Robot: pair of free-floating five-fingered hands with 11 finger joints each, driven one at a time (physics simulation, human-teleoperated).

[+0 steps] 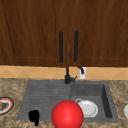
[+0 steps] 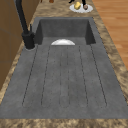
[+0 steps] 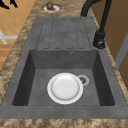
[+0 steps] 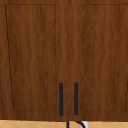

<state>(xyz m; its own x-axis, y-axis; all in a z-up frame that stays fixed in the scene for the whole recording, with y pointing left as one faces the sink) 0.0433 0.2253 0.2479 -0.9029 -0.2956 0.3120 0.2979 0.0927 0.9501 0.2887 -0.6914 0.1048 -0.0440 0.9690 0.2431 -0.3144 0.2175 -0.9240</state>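
Left hand (image 1: 34,116) low at the left of the front view, hanging in the air before the front edge of the sink (image 1: 27,100), at the side of the ribbed draining board (image 1: 45,97). Seen there as a dark shape, so cannot tell if open or closed; no thing visible in its hold. Probably the same hand in the right side view as black strokes at the top left corner, over the wooden floor (image 3: 15,22), apart from the counter (image 3: 15,62). Nearest to this hand, a big red ball (image 1: 67,114), just beside it on the right and not touching it, in front of the middle of the sink edge and covering a part of it. Behind the ball, in the deep basin (image 3: 37,75), a white plate (image 3: 65,88) lying flat on the bottom, close to the drain (image 3: 82,80). Black faucet (image 1: 67,76) standing at the back rim between board and basin. On the counter at the left, a red-rimmed plate with food (image 1: 4,105); at the far right, another white plate with yellow food (image 2: 80,7). Above all, a dark wooden wall cabinet (image 4: 32,57) with two black vertical handles (image 4: 61,99), both doors closed.
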